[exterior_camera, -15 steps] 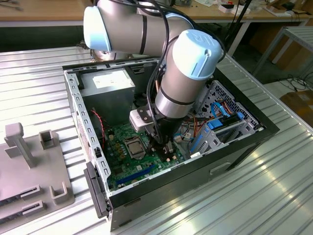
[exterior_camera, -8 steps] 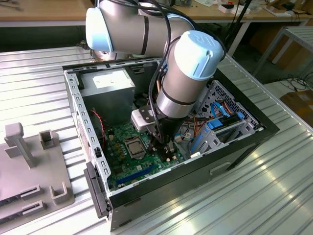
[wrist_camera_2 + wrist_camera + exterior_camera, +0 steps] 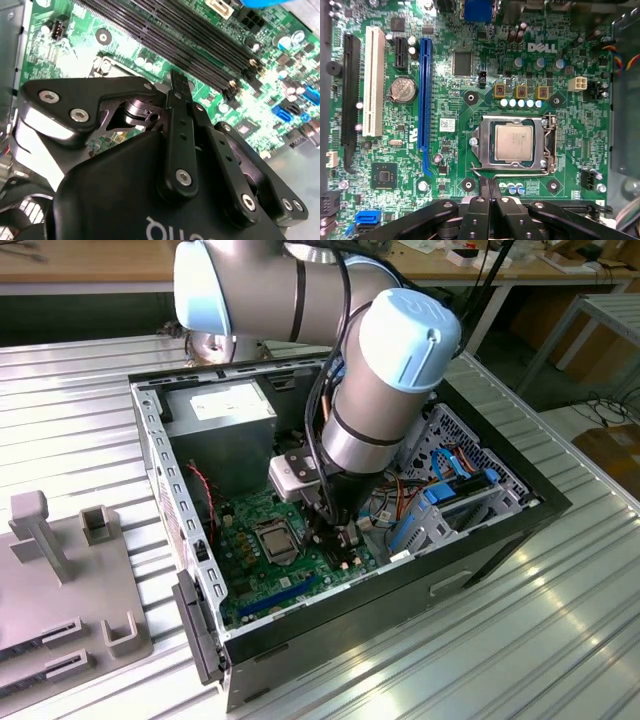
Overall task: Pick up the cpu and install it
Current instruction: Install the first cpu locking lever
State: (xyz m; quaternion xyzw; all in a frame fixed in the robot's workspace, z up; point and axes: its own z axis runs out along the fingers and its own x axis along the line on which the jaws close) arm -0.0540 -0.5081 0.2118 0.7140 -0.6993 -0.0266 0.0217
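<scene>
Tool [image 3: 489, 192] closed, empty, over green board [image 3: 445, 150].

Fingers [image 3: 485, 186] pressed together, tips just short of socket frame [image 3: 547, 145]. Cpu [image 3: 513, 142] seated flat inside that frame, just beyond the tips, apart from them. Blue slot [image 3: 424, 95] and white slot [image 3: 373, 82] farther out. In exterior view, open computer case [image 3: 150, 440] on ribbed table [image 3: 480, 640].

Small, thin, square plate of pale silvery-tan metal, the cpu [image 3: 513, 142] [image 3: 276, 540]: lies flat and level, seated inside its metal-framed socket; in the first wrist view at about 3 o'clock of centre.
</scene>
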